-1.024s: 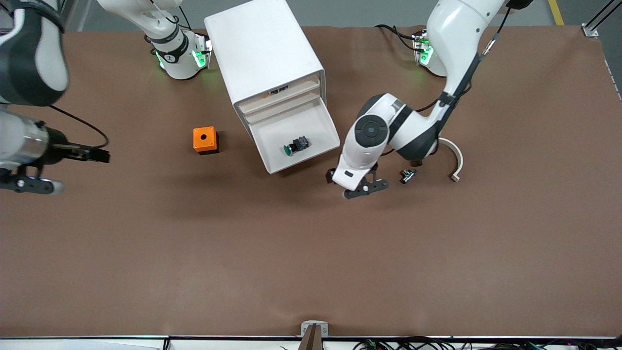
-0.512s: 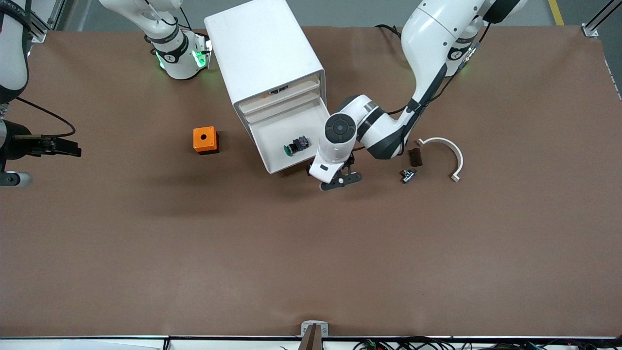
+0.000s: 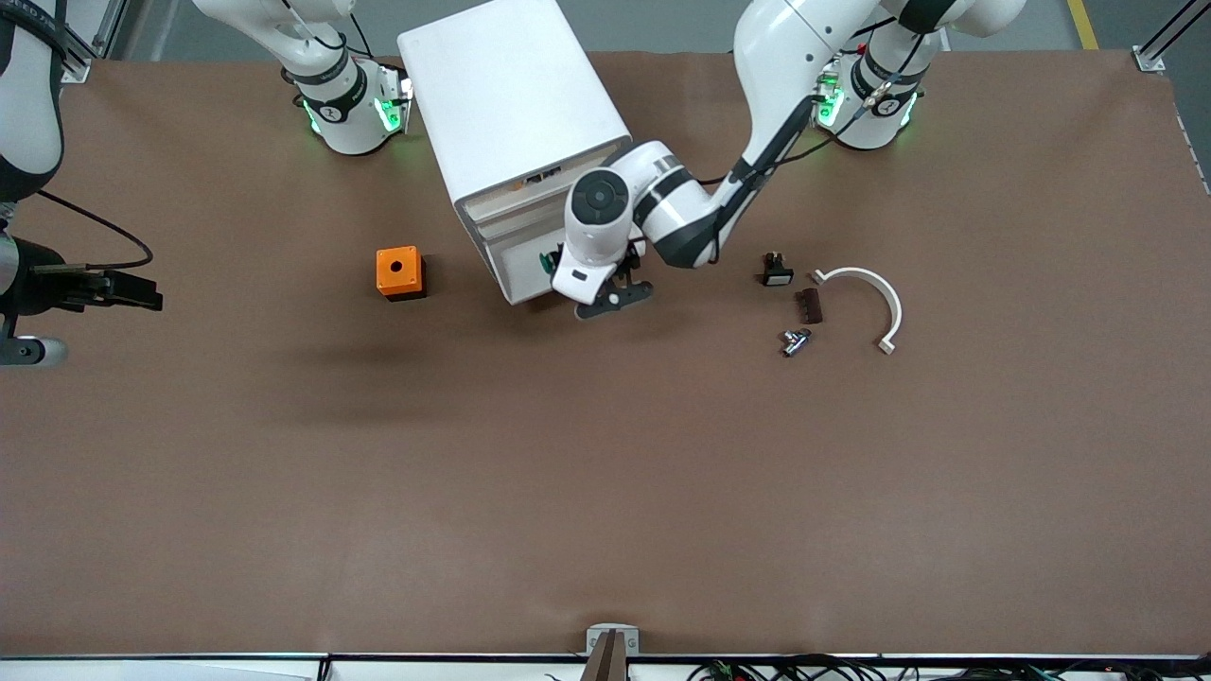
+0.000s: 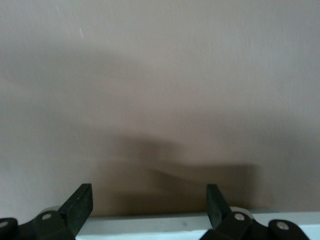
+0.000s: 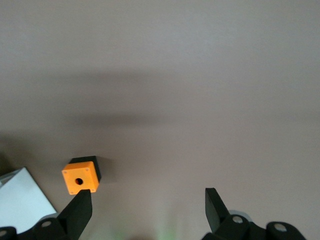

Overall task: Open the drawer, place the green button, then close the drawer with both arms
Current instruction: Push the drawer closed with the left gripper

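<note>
The white cabinet stands near the robots' bases, its drawer sticking out only a short way. Only a sliver of the green button shows in the drawer, beside the left arm's wrist. My left gripper is open and low against the drawer's front. In the left wrist view, the left gripper has the drawer's white edge lying between its spread fingers. My right gripper waits open, high over the right arm's end of the table. In the right wrist view, the right gripper has nothing between its fingers.
An orange box with a hole sits beside the cabinet toward the right arm's end. Toward the left arm's end lie a black-and-white switch, a small brown piece, a metal part and a curved white strip.
The left gripper has swept toward the cabinet and pushed the drawer most of the way in, carrying the button with it. The right arm drew back to the table's end, then stopped.
</note>
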Tool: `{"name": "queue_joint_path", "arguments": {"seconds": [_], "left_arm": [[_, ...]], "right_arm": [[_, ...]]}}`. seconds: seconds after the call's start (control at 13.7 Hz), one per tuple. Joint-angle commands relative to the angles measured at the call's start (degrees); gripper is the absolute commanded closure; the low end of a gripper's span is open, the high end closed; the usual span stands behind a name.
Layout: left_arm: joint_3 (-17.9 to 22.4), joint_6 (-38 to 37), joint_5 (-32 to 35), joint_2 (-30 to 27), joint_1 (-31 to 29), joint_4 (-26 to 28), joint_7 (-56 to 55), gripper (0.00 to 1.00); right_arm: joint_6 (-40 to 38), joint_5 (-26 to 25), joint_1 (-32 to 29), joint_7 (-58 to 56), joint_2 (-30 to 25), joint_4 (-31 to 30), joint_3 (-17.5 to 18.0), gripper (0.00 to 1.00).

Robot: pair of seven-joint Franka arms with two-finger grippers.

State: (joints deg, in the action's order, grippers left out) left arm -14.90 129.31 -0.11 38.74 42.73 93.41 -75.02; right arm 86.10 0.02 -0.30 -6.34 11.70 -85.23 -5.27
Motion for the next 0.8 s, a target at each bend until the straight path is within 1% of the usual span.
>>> {"name": "queue_joint_path", "arguments": {"seconds": [0.0, 0.22, 0.44, 0.59, 0.73], "left_arm": [[-0.5, -0.5, -1.0, -0.1, 3.6, -0.3, -6.3, 0.00], [-1.2, -1.0, -1.0, -0.2, 4.7, 0.0, -9.4, 0.00], [-0.7, -2.7, -0.9, -0.9, 3.3, -0.3, -8.7, 0.00], [-0.6, -3.3, -0.1, -2.3, -1.2, -0.7, -8.2, 0.00], [-0.6, -6.1, 0.0, -4.0, -6.1, -1.9, -4.2, 0.00]], "right_arm": [[1.3, 3.1, -0.8, -0.2, -0.3, -0.3, 0.1, 0.00], [1.6, 3.3, -1.3, 0.4, -0.3, -0.2, 0.0, 0.00], [1.6, 3.3, -1.6, 0.9, 0.6, 4.5, 0.1, 0.00], [1.4, 3.3, -1.6, 0.9, 0.5, 6.5, 0.0, 0.00], [0.7, 3.7, -2.1, 0.3, 0.1, 7.4, 0.0, 0.00]]}}
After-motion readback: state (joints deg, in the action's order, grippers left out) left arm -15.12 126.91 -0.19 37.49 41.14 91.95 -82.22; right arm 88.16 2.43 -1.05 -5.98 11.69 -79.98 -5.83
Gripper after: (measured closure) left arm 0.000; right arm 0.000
